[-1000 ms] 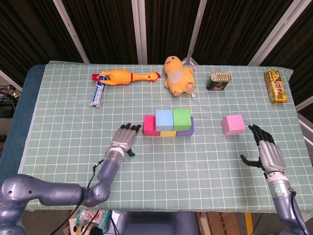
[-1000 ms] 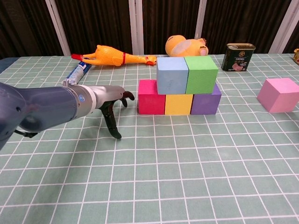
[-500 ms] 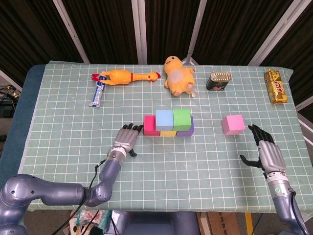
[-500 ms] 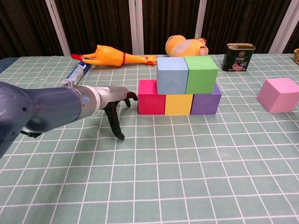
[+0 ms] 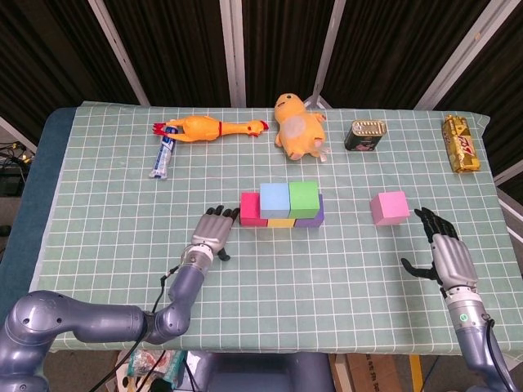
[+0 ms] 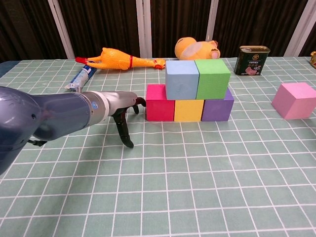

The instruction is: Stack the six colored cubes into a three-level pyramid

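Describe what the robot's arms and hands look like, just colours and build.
Both arms are glossy blue-grey, rounded segments. The left hand has a silver-grey metal back and black fingers, with a thin black cable looping beside its wrist. The right hand matches: silver-grey palm casing, black fingers, and a small green mark on the wrist cuff.

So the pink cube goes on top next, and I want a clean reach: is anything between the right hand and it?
Nothing visible. The right hand lies open just right of and nearer than the pink cube, with only bare table mat between them.
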Controlling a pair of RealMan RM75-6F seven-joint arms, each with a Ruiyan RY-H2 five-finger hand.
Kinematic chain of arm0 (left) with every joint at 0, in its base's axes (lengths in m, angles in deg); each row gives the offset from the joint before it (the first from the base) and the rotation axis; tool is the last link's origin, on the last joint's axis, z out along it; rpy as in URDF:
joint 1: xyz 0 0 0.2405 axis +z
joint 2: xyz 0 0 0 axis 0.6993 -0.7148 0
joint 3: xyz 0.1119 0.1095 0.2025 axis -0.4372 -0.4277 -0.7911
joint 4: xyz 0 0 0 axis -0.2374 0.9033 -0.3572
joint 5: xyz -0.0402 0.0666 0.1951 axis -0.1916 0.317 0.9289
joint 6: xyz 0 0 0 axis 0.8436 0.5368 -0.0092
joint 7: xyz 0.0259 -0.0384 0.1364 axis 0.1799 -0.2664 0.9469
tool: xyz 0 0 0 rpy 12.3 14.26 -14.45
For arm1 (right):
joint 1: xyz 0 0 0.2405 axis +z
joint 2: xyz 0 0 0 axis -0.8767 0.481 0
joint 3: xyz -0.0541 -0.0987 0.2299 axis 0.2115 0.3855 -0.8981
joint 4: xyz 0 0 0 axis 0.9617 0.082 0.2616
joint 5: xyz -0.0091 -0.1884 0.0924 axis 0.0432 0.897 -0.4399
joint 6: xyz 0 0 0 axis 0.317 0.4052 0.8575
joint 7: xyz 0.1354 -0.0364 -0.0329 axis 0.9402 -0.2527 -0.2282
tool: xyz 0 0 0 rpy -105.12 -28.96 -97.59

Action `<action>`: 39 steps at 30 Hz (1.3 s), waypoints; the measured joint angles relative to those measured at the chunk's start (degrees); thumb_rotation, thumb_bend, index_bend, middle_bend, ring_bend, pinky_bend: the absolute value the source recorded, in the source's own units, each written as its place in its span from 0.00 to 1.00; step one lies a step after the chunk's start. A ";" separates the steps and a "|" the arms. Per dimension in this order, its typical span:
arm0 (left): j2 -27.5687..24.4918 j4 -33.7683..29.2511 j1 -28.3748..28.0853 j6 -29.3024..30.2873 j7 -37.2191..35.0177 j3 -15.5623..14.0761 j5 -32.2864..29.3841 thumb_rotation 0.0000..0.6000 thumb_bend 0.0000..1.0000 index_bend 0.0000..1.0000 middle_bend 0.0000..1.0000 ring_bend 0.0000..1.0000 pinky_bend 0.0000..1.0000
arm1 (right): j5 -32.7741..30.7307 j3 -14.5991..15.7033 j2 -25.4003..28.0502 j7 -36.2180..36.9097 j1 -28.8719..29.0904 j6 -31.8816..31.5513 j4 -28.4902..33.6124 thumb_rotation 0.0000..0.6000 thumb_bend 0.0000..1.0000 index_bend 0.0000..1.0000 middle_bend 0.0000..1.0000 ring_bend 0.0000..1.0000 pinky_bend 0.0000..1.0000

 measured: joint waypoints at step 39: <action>0.03 -0.20 0.01 0.42 0.26 0.60 0.07 1.00 0.17 0.01 0.10 0.05 0.10 | -0.04 -0.05 0.11 0.01 -0.03 -0.07 -0.03 1.00 0.31 0.00 0.00 0.00 0.00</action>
